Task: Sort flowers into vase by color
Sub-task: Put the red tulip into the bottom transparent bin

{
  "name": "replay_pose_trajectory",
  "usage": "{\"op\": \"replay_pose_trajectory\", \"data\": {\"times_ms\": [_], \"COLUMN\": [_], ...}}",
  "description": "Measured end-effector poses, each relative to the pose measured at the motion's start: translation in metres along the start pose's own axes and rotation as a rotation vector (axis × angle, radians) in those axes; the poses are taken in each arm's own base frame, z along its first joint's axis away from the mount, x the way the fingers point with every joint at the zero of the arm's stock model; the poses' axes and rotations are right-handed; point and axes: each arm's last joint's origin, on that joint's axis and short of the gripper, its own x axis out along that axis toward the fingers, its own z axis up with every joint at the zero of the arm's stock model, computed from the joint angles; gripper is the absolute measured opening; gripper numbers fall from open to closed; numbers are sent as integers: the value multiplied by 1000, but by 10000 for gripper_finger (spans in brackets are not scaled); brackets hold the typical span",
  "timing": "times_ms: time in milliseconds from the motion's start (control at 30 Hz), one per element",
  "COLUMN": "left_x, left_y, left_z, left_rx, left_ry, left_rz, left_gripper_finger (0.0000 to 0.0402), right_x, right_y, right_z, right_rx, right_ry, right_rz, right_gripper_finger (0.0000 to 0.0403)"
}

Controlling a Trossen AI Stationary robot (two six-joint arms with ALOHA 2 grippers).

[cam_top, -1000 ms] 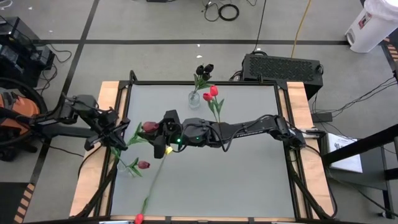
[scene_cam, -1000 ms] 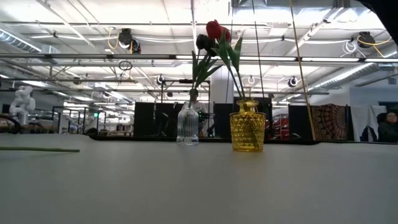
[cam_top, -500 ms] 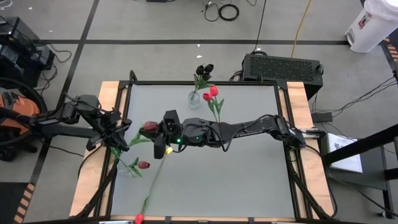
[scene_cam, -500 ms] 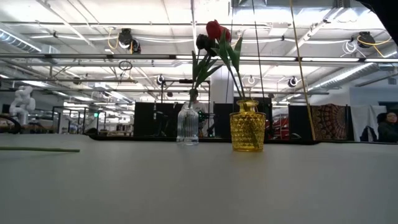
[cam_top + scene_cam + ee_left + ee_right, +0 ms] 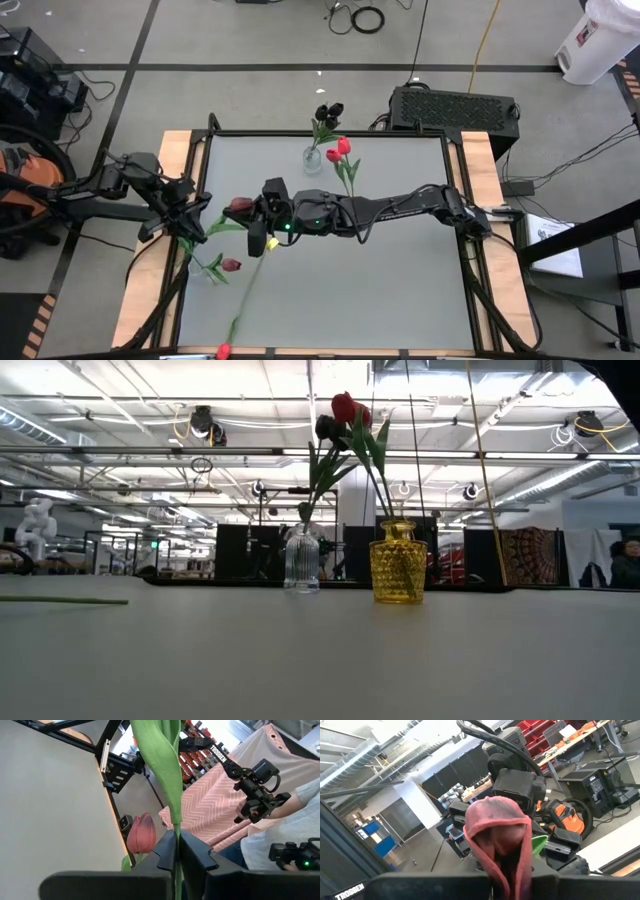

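The table carries two vases near the middle of its far edge: a clear vase holding dark-headed tulips, and beside it, toward the centre, a yellow vase holding red tulips. More flowers lie along the left edge: one with a maroon head, and one red head at the near edge.

The step in hand appears to be a transfer of one maroon tulip between the arms, above the left half of the table.

The right arm reaches across the table. The right gripper is closed, and the right wrist view shows the flower head directly at its fingers, so its grip seems to sit at or just below the head. The left gripper is clamped on the green stem, jaws together around it, just inside the left edge.

To do the step well:
1. Confirm that the right grip is secure before the left jaws part.
2. Release the left jaws fully, so the leaf does not drag.
3. Avoid crushing the head; a hold on the stem is preferable.
4. Carry this head, if judged dark, to the clear vase, stem end first.
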Motion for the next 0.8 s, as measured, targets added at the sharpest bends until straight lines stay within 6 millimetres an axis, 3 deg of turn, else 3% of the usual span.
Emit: {"op": "replay_pose_trajectory", "data": {"times_ms": [800], "left_x": [0], "left_y": [-3], "left_z": [2], "left_rx": [-47], "left_ry": [-4], "left_rz": [-48], "left_gripper_finger": [69], "right_x": [0], "right_y": [3], "right_z": [2], "right_rx": [-10], "right_ry": [-10], "right_rz": [38], "right_gripper_finger": [0]}}
